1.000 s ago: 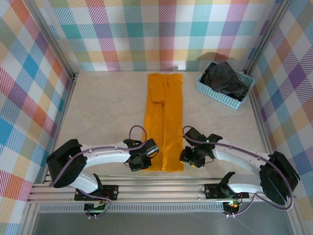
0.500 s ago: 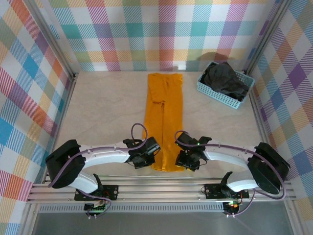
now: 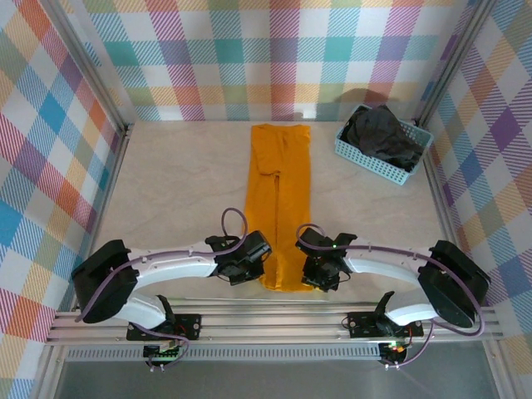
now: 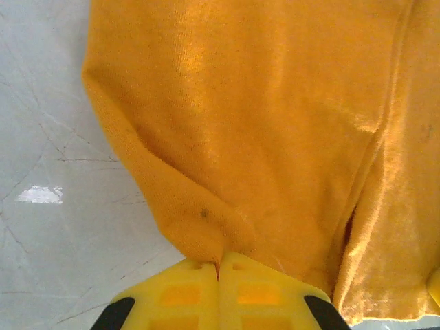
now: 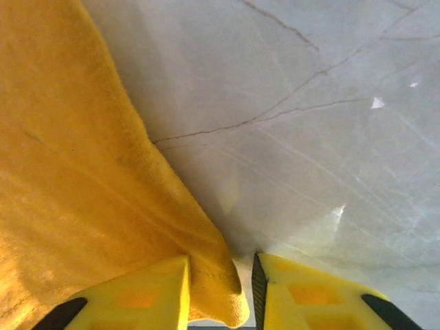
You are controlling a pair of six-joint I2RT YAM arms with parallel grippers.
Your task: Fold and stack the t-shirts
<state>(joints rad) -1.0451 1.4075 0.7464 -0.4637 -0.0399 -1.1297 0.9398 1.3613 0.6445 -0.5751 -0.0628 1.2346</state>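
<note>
a pale marbled table point(image 3: 174, 183) sits inside pastel plaid walls point(image 3: 249, 50), with a light blue lattice basket point(image 3: 371, 163) at its far right corner. the charcoal-black t-shirt point(image 3: 378, 133) is heaped in that basket, waiting its turn. the orange-yellow t-shirt point(image 3: 278, 191) lies just left of the basket as a long narrow strip, its sides turned in. one end is level with the basket and the other is well away from it, toward the arm bases.

both grippers work at the end far from the basket, one at each corner. that suits folding the strip end over end, since two held corners keep the edge straight as it is carried.

the left gripper point(image 4: 218, 265) has the corner farther from the basket. its yellow fingers point(image 4: 182, 292) meet with a pucker of cloth pinched between them, so it holds the shirt. the right gripper point(image 5: 220, 275) is at the corner on the basket's side. its fingers point(image 5: 302, 299) stand narrow astride the corner with a thin gap beside the cloth, so i judge that grip not yet made. lifting before it closes would likely drag the strip askew.
</note>
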